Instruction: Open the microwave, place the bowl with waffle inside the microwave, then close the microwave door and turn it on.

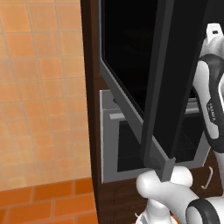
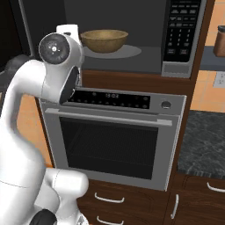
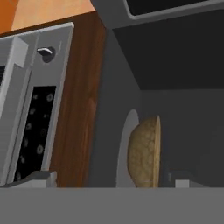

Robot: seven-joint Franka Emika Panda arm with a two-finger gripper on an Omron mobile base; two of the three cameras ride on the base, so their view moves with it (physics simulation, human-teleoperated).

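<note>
- Microwave (image 2: 184,39): built into dark wood cabinetry above the silver oven (image 2: 114,140); cavity exposed, keypad panel at its right.
- Microwave door (image 1: 175,78): swung wide, seen nearly edge-on in the left base view; the opening step reads as done.
- Bowl with waffle (image 2: 104,40): tan bowl resting on the round turntable plate (image 2: 129,52) inside the cavity, roughly centred. The waffle itself cannot be made out from these angles. In the hand view the bowl (image 3: 146,151) lies just ahead of the fingertips, apart from them.
- Gripper (image 3: 109,179): jaws spread wide and released, nothing between them; hand at the cavity mouth, close by the bowl.
- Arm (image 2: 57,57): raised in front of the oven's control strip, reaching up to the left side of the cavity.
- Progress, as judged: door opened and bowl placed; left to do are clearing the hand from the cavity, shutting the door, and pressing the start control on the keypad.
</note>
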